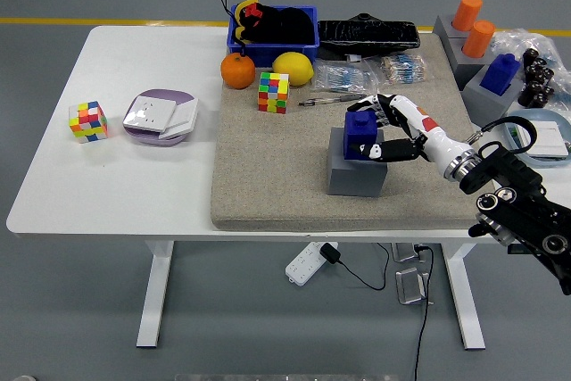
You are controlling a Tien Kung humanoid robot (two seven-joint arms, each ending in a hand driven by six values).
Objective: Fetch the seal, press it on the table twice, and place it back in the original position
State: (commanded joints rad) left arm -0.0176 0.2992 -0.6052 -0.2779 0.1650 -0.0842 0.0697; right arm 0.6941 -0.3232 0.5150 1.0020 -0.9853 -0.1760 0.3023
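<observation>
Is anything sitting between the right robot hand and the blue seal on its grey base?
Nothing visible. The right robot hand is already at the blue seal, fingers wrapped around it on the grey base.

Seal (360,133) on its block (357,172) (mat's (268,176) right).

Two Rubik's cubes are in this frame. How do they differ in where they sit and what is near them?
The left cube rests on the bare white table; the mat cube sits on the beige mat. The left cube stands beside a purple-and-white box; the mat cube sits by an orange and a lemon. The mat cube is much nearer the right hand. Both are multicoloured, untouched cubes.
</observation>
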